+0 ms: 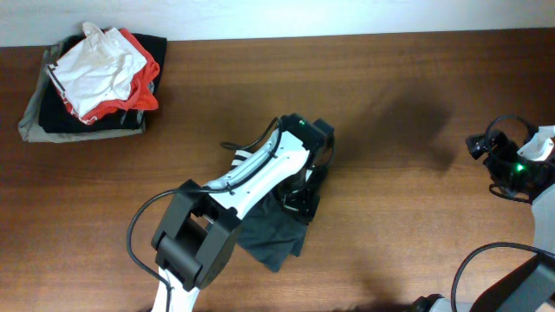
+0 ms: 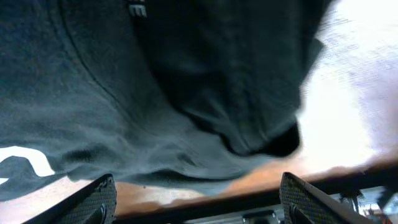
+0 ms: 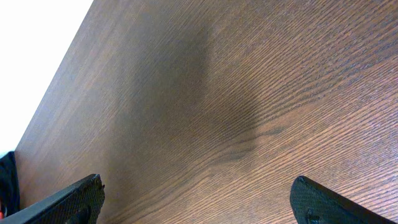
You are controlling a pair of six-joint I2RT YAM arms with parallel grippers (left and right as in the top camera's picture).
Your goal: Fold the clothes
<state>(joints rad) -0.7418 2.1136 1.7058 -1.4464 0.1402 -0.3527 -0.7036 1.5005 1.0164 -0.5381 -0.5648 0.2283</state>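
Observation:
A dark garment (image 1: 273, 236) lies crumpled on the table near the middle, mostly under my left arm. In the left wrist view it (image 2: 155, 93) fills the frame, dark grey with a white print at the left edge. My left gripper (image 2: 199, 202) is open just above the cloth's edge, with nothing between its fingers; in the overhead view it (image 1: 303, 178) is over the garment. My right gripper (image 3: 199, 199) is open and empty over bare wood; its arm (image 1: 512, 165) is at the far right edge.
A pile of clothes (image 1: 95, 82), white, red and dark, sits at the back left corner of the wooden table (image 1: 399, 104). The left arm's cable loops near the front.

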